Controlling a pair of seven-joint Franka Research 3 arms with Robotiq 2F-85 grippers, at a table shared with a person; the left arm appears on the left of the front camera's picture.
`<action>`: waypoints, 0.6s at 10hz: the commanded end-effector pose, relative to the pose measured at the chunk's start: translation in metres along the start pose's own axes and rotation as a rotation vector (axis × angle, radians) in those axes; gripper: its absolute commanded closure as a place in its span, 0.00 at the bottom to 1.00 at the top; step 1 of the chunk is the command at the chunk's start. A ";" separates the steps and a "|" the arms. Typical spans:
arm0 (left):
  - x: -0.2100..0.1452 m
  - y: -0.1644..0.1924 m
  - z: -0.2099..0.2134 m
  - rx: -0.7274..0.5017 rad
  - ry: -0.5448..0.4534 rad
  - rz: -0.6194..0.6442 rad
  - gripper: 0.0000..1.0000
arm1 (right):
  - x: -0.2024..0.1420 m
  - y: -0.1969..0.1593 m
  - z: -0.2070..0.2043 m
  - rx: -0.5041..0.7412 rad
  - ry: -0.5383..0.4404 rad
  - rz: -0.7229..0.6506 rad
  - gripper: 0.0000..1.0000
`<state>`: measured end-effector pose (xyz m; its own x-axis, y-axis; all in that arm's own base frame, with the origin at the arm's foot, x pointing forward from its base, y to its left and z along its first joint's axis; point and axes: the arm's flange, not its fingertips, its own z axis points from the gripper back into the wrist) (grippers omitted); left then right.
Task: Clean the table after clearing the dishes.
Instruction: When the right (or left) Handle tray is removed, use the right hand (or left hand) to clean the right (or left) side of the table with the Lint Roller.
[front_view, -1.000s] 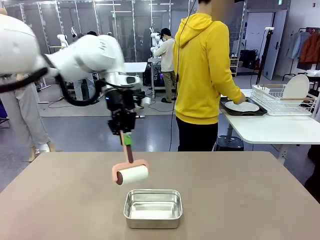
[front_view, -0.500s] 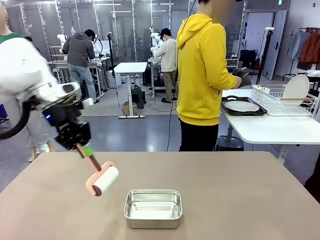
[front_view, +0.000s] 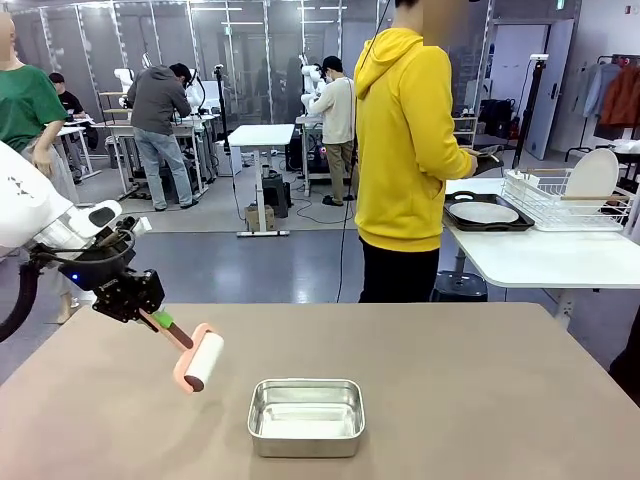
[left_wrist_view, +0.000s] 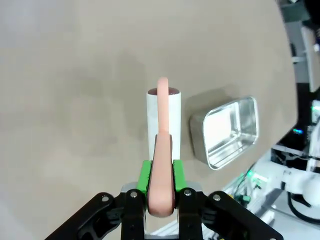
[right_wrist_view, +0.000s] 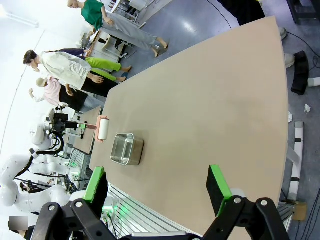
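The taupe-brown table (front_view: 470, 390) fills the lower half of my front view, with a shiny steel pan (front_view: 306, 415) sitting at bottom centre. Just left of the pan and apart from it, a lint roller (front_view: 199, 360) with a white roll and a pink frame slants down toward the top. I cannot tell whether the roll touches the surface. My left gripper (front_view: 150, 314), at the left edge of the frame, is clenched on the roller's pink handle. In the left wrist view its green pads press on either side of that handle. My right gripper (right_wrist_view: 156, 184) is released, its jaws spread wide at the bottom of the right wrist view, well apart from the table and grasping nothing.

Beyond the table's far edge, a person in a yellow hoodie (front_view: 405, 140) stands at upper centre, turned toward a white side table (front_view: 540, 260) at the right. On it lies a dark tray (front_view: 520, 225) with a white plate (front_view: 483, 212) in it. Beside the tray stands a white wire dish rack (front_view: 545, 195) with a second plate (front_view: 592, 175) upright in it.
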<state>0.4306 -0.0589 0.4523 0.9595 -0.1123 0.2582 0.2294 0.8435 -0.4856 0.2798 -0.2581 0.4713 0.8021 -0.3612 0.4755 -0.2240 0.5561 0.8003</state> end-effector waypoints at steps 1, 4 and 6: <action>-0.004 -0.005 0.014 -0.023 0.030 0.006 0.90 | -0.001 0.001 -0.001 0.009 -0.008 0.016 0.00; -0.004 -0.005 0.014 -0.023 0.030 0.006 0.90 | -0.001 0.001 -0.001 0.009 -0.008 0.016 0.00; -0.004 -0.003 0.006 -0.020 0.017 -0.001 0.79 | -0.001 0.001 -0.001 0.009 -0.008 0.016 0.00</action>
<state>0.4256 -0.0576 0.4574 0.9623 -0.1224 0.2428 0.2327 0.8328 -0.5023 0.2799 -0.2581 0.4713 0.8021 -0.3610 0.4756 -0.2242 0.5562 0.8002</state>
